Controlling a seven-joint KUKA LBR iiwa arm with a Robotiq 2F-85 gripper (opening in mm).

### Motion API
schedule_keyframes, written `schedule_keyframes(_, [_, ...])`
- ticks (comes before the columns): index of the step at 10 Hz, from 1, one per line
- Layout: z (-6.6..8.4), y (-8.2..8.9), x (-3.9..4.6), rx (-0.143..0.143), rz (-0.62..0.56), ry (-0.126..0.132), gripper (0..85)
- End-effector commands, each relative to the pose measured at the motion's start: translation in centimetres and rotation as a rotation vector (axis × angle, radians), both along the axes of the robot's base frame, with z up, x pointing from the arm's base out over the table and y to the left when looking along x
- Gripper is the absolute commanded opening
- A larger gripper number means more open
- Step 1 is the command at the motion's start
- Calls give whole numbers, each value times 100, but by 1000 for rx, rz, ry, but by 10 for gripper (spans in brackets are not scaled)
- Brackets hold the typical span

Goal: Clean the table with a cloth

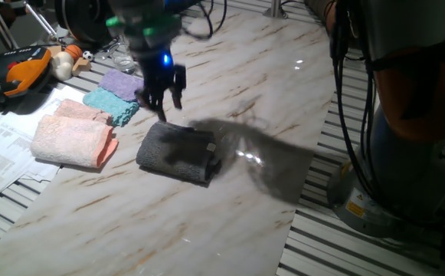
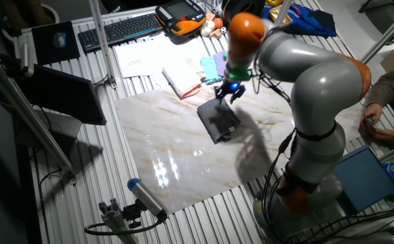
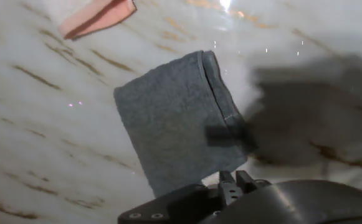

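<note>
The dark grey folded cloth point(image 1: 178, 152) lies flat on the white marble-look table point(image 1: 230, 222), near its middle. It also shows in the other fixed view point(image 2: 218, 120) and fills the centre of the hand view point(image 3: 174, 118), with its stitched hem on the right. My gripper point(image 1: 165, 107) hangs well above the cloth's far edge, fingers pointing down and spread apart, holding nothing. In the other fixed view the gripper point(image 2: 227, 95) sits over the cloth's upper end. The fingertips show at the bottom of the hand view.
A pink folded towel point(image 1: 73, 138), a teal cloth point(image 1: 113, 103) and a purple cloth point(image 1: 122, 80) lie at the table's left end. An orange pendant point(image 1: 23, 69) and papers point(image 1: 0, 146) lie beyond. A keyboard point(image 2: 122, 28) and a person's hand point(image 2: 376, 125) flank the table.
</note>
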State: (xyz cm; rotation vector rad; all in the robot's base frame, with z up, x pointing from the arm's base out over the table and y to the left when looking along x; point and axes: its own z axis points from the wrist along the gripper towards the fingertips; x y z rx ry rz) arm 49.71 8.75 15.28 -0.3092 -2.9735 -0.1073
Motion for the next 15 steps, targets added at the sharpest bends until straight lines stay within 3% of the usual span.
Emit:
schedule_keyframes(1, [-362,28,19,6,-1,-7,510])
schedule_keyframes(3, [-524,54,70,15,21,-27,510])
schedule_keyframes(4, [-568,66,83,32,30,-33,340])
schedule_keyframes(6, [-568,66,83,36,105,-60,0])
schedule_keyframes(7, [-568,66,83,34,97,-49,0])
schedule_keyframes(9, [-568,66,83,7,82,18,0])
schedule_keyframes(10, [-568,66,83,-5,52,26,0])
schedule_keyframes(11, [-568,66,83,-26,13,1,340])
schedule_keyframes(12, [-580,72,81,-29,-19,5,680])
schedule_keyframes(15, [-816,194,32,-26,-28,-33,680])
